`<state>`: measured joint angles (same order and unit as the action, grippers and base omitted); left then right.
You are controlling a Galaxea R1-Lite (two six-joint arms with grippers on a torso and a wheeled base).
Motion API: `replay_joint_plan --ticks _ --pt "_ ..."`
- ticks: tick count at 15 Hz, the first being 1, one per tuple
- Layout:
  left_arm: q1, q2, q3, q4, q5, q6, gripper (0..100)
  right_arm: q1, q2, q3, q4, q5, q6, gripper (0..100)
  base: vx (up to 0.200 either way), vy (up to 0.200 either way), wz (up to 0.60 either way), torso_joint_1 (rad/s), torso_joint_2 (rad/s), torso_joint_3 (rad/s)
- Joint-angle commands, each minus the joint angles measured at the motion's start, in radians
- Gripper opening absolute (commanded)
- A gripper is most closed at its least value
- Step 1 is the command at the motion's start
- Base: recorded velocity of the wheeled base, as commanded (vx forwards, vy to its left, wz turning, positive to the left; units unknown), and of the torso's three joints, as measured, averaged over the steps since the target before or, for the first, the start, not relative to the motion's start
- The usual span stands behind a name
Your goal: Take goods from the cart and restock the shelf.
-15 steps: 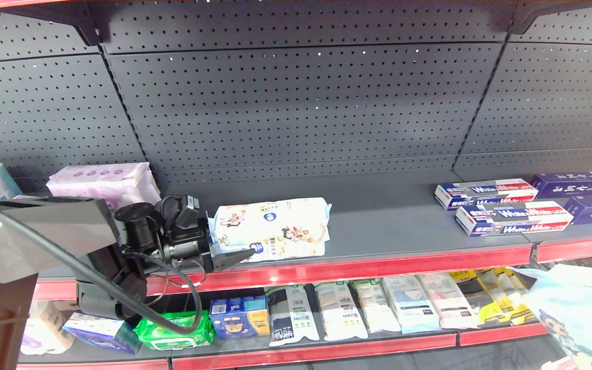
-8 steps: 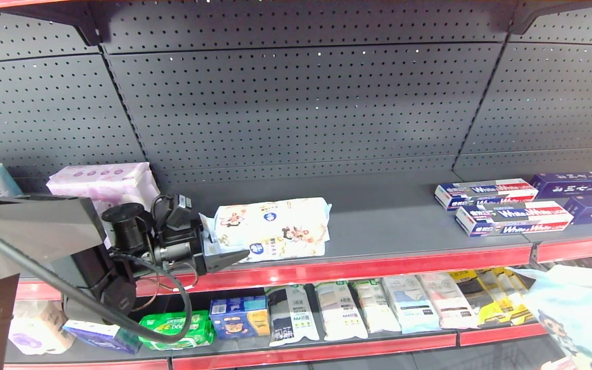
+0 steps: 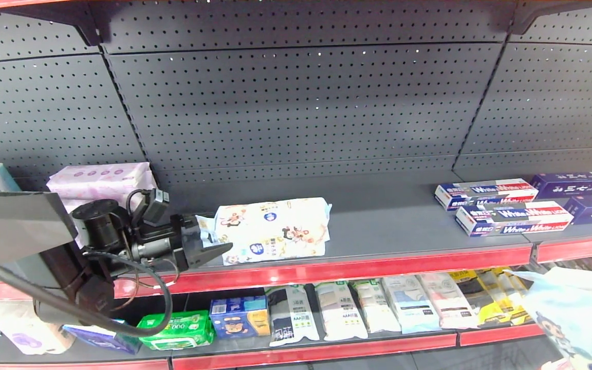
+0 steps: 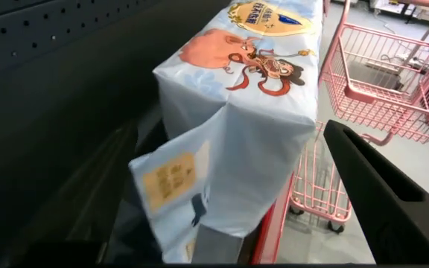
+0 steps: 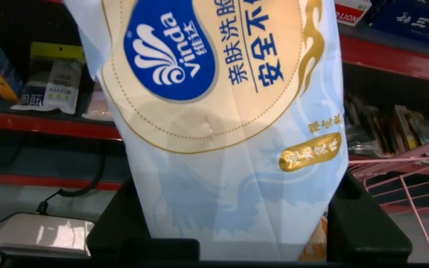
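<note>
1. The shelf [image 3: 378,216] holds the placed pack [image 3: 273,228], which lies flat with its long side along the red front lip. I judge this pack to be delivered, because it is fully supported and faces outward.

2. The cart [image 4: 393,82], a pink wire basket, stands on the floor below and beyond the placed pack. I cannot make out its contents from this angle.

3. The second pack [image 5: 222,134] stands upright in the right claw [image 5: 229,223], well to the right of the placed pack and lower. The claw is closed on its bottom end. The contact pads are hidden behind the wrapper, so I infer the grip from the pack's posture. Holding it by the end leaves the long body free to slide onto the board.

4. The pink tissue pack [image 3: 103,182] sits left of the placed pack, towards the back panel. The toothpaste boxes [image 3: 486,192] lie well to its right. The bare board between them is the likely slot for the second pack.

5. The left claw [image 3: 211,241] is at the left end of the placed pack. Its fingers are spread to either side and grip nothing.
</note>
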<state>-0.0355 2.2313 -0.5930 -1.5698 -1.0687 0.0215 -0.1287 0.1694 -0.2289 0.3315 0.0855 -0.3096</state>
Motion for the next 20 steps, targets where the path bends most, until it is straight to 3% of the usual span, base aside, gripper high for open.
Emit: replay_joint_plan --ticks 1,11,16,20 --pt "0.025 -0.053 0.047 -0.001 -0.014 0.0 100 0.0 0.001 0.0 0.0 0.0 0.0 0 0.0 0.0 0.0 0.0 0.0 0.0" --pt "0.059 -0.18 0.223 -0.001 -0.04 0.005 100 0.004 -0.001 0.0 -0.005 0.003 -0.002 0 0.0 0.0 0.0 0.0 0.0 0.0" --pt "0.051 -0.196 0.323 -0.001 -0.077 0.078 100 0.004 -0.001 0.028 -0.003 0.023 -0.002 0 0.0 0.0 0.0 0.0 0.0 0.0" --pt "0.057 -0.297 0.4 -0.001 -0.074 0.083 100 0.003 0.002 0.043 -0.009 0.045 0.0 0 0.0 0.0 0.0 0.0 0.0 0.0"
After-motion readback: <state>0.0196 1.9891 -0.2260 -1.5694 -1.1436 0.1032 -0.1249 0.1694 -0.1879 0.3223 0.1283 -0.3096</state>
